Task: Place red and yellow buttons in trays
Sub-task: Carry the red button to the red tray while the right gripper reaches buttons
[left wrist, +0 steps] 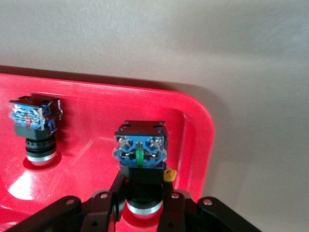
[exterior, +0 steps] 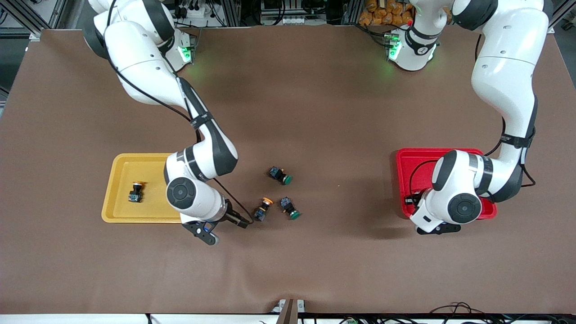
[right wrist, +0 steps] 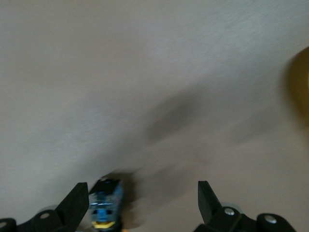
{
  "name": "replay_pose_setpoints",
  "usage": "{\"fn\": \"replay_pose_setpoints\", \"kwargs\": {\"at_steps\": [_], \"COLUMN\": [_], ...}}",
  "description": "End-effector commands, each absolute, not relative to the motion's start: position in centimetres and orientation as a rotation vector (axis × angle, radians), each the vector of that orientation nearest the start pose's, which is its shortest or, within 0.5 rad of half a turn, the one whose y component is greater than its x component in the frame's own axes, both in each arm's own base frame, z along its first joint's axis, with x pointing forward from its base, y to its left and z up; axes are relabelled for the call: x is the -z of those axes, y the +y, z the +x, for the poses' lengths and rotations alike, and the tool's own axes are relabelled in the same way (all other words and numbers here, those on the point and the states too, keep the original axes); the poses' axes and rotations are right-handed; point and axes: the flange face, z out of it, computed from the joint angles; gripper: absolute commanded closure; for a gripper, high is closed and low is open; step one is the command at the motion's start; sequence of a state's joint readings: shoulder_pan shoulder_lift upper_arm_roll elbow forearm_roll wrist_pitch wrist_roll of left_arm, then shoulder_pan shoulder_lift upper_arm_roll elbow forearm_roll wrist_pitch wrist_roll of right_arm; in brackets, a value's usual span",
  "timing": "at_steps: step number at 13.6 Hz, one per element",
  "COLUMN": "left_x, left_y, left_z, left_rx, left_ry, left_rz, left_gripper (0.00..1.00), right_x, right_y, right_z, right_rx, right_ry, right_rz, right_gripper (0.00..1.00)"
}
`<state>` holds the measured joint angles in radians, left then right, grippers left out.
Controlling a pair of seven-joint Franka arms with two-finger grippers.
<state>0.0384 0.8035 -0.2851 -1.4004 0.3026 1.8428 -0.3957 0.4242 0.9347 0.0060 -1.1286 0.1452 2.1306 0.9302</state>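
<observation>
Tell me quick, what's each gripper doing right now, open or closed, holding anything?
Left gripper: over the red tray, shut on a button.
Right gripper: open, holding nothing, low over the table beside a yellow-capped button.

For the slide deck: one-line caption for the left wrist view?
Left gripper around a button in the red tray, a second button beside it.

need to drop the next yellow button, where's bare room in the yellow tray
Most of the yellow tray is bare around its one yellow button. The right gripper crowds the end nearest the loose buttons.
</observation>
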Motion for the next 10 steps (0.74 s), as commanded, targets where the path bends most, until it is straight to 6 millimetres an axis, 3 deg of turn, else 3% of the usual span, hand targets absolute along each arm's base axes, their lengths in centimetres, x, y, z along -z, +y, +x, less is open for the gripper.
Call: {"fn": "replay_pose_setpoints", "kwargs": {"at_steps": [1,4,5,6,7,8,10], "left_x": [-20.5,-20.3,-20.3,-20.3,-20.4,-20.8,-22.2], "left_y": [-10.4,-9.9,-9.9,-9.9,-9.9,-9.9,-9.8], "left_z": [67.9,67.8,67.8,67.8,67.8,67.9,68.3], "left_rx": [-0.449,-0.459,-0.457,-0.457,-0.458,-0.449,-0.417], "left_ry": [-0.067,-0.044,-0.044,-0.044,-0.045,-0.047,-0.061], "left_rz": [-2.919,-2.92,-2.921,-2.921,-2.921,-2.923,-2.926], "left_gripper": [0.98,0.51,0.4,0.2,0.15,0.03,0.0], "right_x": [-24.3,-23.3,-22.9,-22.3,-21.6,-21.1,-20.4], "right_y": [34.3,37.2,37.3,37.3,37.6,38.3,38.9], "right_z": [70.7,70.1,70.1,70.0,69.8,69.3,68.7], "right_rx": [-0.008,0.035,0.042,0.042,0.036,0.028,0.012], "right_ry": [0.902,0.911,0.912,0.911,0.909,0.896,0.885], "right_rz": [-2.824,-2.748,-2.743,-2.746,-2.753,-2.761,-2.775], "right_gripper": [0.0,0.0,0.0,0.0,0.0,0.0,0.0]}}
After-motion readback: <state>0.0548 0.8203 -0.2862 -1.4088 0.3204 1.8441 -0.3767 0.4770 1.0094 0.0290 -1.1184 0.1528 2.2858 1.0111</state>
